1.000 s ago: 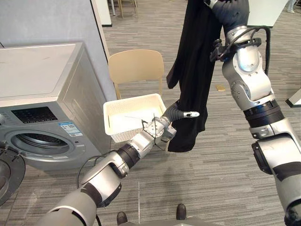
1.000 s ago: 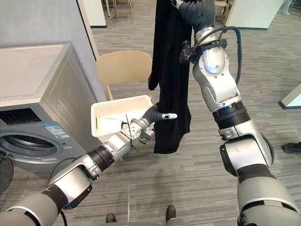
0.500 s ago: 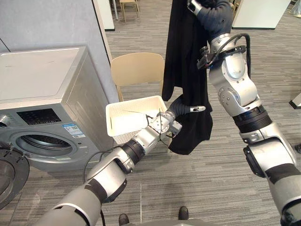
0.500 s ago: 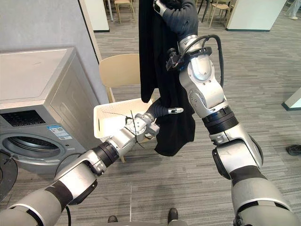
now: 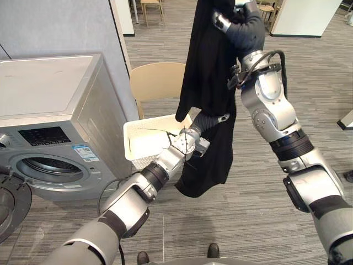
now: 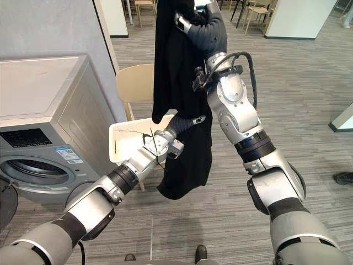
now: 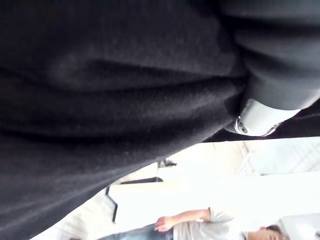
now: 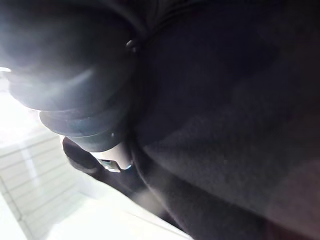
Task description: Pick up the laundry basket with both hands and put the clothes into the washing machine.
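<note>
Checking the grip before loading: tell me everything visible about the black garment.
The black garment is plain, dark, soft-looking cloth, hanging long and folded from the right hand, which grips it high up. Its lower end dangles free above the floor, by the white basket. The left hand touches its middle.

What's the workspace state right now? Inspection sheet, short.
surface: floor, bare near the robot.
job's things: garment hangs from the raised right hand; basket on chair beside washer, looks empty; door open.
clutter: nothing seen.
hands: right hand shut on garment's top; left hand against garment at mid-height.
cables: black ones along the right arm near its wrist and beside the left arm.
surroundings: partition behind washer; far chairs; person in left wrist view.
</note>
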Tool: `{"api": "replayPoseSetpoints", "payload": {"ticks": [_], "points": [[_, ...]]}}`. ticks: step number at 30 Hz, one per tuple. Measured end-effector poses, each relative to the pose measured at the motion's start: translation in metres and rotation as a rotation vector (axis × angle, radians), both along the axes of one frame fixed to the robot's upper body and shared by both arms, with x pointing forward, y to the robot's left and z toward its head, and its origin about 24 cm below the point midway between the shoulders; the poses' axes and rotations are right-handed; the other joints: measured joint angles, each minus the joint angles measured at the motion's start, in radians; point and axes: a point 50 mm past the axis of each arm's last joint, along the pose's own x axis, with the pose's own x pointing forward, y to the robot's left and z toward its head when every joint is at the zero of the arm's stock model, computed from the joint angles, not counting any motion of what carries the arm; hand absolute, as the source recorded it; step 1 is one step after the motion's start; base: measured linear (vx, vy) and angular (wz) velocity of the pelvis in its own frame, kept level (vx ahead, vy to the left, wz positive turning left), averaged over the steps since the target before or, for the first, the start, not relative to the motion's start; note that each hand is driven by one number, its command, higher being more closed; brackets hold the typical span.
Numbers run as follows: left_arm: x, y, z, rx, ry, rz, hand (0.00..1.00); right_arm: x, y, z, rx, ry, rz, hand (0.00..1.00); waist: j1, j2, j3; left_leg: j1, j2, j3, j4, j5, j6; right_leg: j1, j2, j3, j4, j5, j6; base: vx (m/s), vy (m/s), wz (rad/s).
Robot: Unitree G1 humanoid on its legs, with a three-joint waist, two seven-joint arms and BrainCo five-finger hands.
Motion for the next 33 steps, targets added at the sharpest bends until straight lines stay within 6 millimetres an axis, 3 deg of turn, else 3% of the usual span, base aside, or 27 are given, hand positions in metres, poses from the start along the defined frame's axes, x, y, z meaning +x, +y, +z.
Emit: {"api": "replayPoseSetpoints", "payload": {"ticks": [6,10,14,18,23,24,26,28,30,33], "points": [[0.001,0.035,0.004,-0.101,-0.038,0.140,1.00,0.002,-0.006,-0.011,0.017,0.043,-0.004,0.00,0.001,-0.001,0.000,0.003,0.000,-0.002,0.000,0.000,0.000,0.004,0.000,-0.001,-0.002,0.000,0.000,0.00,0.000,0.00],[0.000,0.062,0.020,-0.201,-0.097,0.227,1.00,0.002,-0.014,-0.007,0.054,0.031,-0.021,0.00,0.005,-0.001,0.000,0.009,0.000,-0.005,0.000,-0.001,0.000,0.014,0.000,-0.001,-0.005,0.000,0.000,0.00,0.006,0.03],[-0.006,0.110,0.052,-0.327,-0.245,0.363,1.00,-0.005,-0.044,-0.001,0.148,-0.021,-0.082,0.00,0.011,-0.002,-0.001,0.010,0.000,-0.005,0.000,-0.001,0.000,0.016,0.000,-0.002,-0.005,0.000,0.000,0.00,0.000,0.00],[-0.022,0.156,0.070,-0.409,-0.363,0.492,1.00,-0.013,-0.073,-0.004,0.225,-0.043,-0.151,0.00,0.014,-0.001,-0.001,0.010,-0.001,-0.005,0.000,-0.001,0.000,0.017,0.000,-0.007,-0.005,0.001,0.001,0.00,0.000,0.00],[-0.071,0.242,0.083,-0.438,-0.558,0.773,1.00,-0.031,-0.134,-0.029,0.287,-0.024,-0.334,0.00,0.025,0.003,-0.002,0.018,-0.004,-0.012,0.000,-0.001,0.000,0.030,-0.003,-0.017,-0.005,0.000,0.002,0.00,0.005,0.05],[-0.077,0.249,0.081,-0.437,-0.569,0.803,1.00,-0.034,-0.141,-0.033,0.295,-0.016,-0.356,0.00,0.026,0.004,-0.003,0.020,-0.004,-0.016,0.000,-0.001,0.000,0.036,-0.004,-0.021,-0.005,-0.001,0.004,0.01,0.016,0.18],[-0.107,0.273,0.065,-0.396,-0.575,0.922,1.00,-0.050,-0.158,-0.048,0.309,-0.009,-0.411,0.00,0.031,0.021,-0.015,0.021,-0.010,-0.028,0.000,-0.006,0.002,0.045,-0.010,-0.030,-0.005,-0.014,0.018,0.01,0.020,0.17],[-0.130,0.284,0.049,-0.383,-0.553,1.008,1.00,-0.064,-0.169,-0.058,0.313,-0.011,-0.444,0.00,0.039,0.038,-0.027,0.021,-0.018,-0.030,0.000,-0.011,0.005,0.048,-0.018,-0.033,-0.006,-0.016,0.020,0.02,0.025,0.07],[-0.167,0.295,0.020,-0.377,-0.489,1.161,1.00,-0.084,-0.190,-0.086,0.391,0.024,-0.531,0.00,0.059,0.060,-0.048,0.021,-0.023,-0.034,-0.001,-0.020,0.008,0.051,-0.023,-0.037,-0.006,-0.019,0.022,0.03,0.025,0.07],[-0.207,0.307,-0.010,-0.353,-0.399,1.353,1.00,-0.112,-0.208,-0.120,0.491,0.074,-0.652,0.00,0.060,0.081,-0.063,-0.001,-0.022,-0.060,-0.001,-0.024,0.006,0.050,-0.023,-0.068,-0.007,-0.029,0.016,0.01,0.005,0.26]]}}
